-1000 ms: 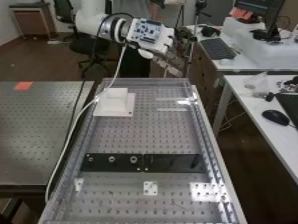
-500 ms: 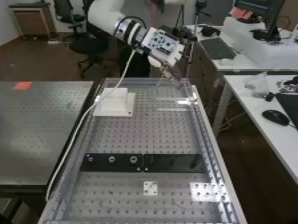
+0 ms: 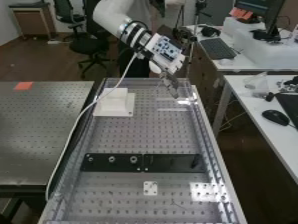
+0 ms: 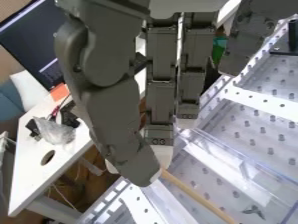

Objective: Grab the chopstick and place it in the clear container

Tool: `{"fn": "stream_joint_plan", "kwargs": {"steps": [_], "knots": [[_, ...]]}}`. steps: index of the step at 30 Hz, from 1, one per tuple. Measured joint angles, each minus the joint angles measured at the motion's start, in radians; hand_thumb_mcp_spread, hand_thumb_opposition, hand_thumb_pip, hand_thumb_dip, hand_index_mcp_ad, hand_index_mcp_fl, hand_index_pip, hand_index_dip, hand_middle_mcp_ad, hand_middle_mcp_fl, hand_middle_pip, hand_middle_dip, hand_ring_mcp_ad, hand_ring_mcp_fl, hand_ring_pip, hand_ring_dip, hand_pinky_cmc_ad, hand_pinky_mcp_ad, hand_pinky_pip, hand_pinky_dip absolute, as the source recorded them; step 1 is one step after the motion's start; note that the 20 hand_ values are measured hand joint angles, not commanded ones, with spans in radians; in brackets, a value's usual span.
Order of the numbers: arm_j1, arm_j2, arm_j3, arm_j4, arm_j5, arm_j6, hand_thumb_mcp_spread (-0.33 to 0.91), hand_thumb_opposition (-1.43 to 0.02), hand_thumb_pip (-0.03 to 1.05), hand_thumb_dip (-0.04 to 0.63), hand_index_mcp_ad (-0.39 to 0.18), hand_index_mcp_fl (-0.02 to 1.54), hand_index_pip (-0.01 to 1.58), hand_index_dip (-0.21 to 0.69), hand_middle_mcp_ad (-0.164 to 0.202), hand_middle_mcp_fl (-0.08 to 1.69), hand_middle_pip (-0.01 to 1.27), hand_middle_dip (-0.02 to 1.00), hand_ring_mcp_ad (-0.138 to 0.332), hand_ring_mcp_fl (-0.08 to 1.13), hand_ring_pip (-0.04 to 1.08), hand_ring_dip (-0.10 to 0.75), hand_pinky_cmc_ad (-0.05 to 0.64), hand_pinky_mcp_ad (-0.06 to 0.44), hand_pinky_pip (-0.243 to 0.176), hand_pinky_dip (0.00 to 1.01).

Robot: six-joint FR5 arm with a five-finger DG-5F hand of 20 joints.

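The dark grey hand is over the far end of the bench's perforated plate, tilted downward, beside the faint outline of the clear container. In the wrist view the hand has its thumb and fingers closing together at their tips. A thin wooden chopstick is pinched there, one end hidden behind the thumb tip, its shaft slanting away from the tips. Transparent walls of the clear container show close by, over the plate.
A white stepped block sits at the plate's far left. Black plates with round fittings cross the middle, with a small white plate nearer. A white side table stands beside the bench, bearing a crumpled clear bag.
From a raised, more level pose, the arm has swung the hand down, over the far end of the plate. The block and black plates have not moved.
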Motion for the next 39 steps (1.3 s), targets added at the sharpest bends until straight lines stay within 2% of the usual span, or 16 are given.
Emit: {"fn": "stream_joint_plan", "kwargs": {"steps": [4, 9, 11, 21, 31, 36, 39], "knots": [[-0.004, -0.004, -0.01, 0.02, 0.032, 0.024, 0.81, -1.09, 0.45, 0.302, -0.168, 1.32, 0.28, 0.429, 0.054, 1.34, 0.19, 0.64, 0.051, 0.73, 0.12, 0.457, 0.361, 0.279, -0.002, 0.17], [-0.012, -0.011, -0.023, 0.061, 0.073, 0.081, 0.81, -1.09, 0.45, 0.298, -0.168, 1.32, 0.28, 0.429, 0.054, 1.33, 0.19, 0.64, 0.051, 0.73, 0.12, 0.456, 0.361, 0.279, -0.002, 0.17], [-0.015, -0.02, -0.017, 0.067, 0.077, 0.088, 0.81, -1.09, 0.45, 0.316, -0.168, 1.32, 0.28, 0.426, 0.054, 1.34, 0.19, 0.64, 0.051, 0.73, 0.12, 0.456, 0.361, 0.283, 0.0, 0.17], [-0.026, -0.083, 0.05, -0.022, 0.05, 0.104, 0.81, -1.09, 0.45, 0.316, -0.168, 1.31, 0.28, 0.429, 0.054, 1.33, 0.19, 0.64, 0.051, 0.73, 0.12, 0.456, 0.361, 0.283, 0.003, 0.17], [-0.035, -0.114, 0.073, -0.07, 0.053, 0.133, 0.81, -1.09, 0.45, 0.316, -0.178, 1.32, 0.28, 0.426, 0.054, 1.33, 0.19, 0.64, 0.054, 0.73, 0.12, 0.456, 0.361, 0.283, 0.003, 0.17], [-0.036, -0.117, 0.078, -0.074, 0.047, 0.129, 0.79, -1.09, 0.41, 0.316, -0.182, 1.29, 0.28, 0.429, 0.051, 1.32, 0.19, 0.65, 0.056, 0.74, 0.11, 0.456, 0.361, 0.283, 0.003, 0.17], [-0.036, -0.117, 0.076, -0.068, 0.04, 0.126, 0.71, -1.06, 0.4, 0.316, -0.168, 1.21, 0.26, 0.429, 0.051, 1.34, 0.18, 0.65, 0.056, 0.64, 0.11, 0.456, 0.358, 0.283, 0.0, 0.17]]}}
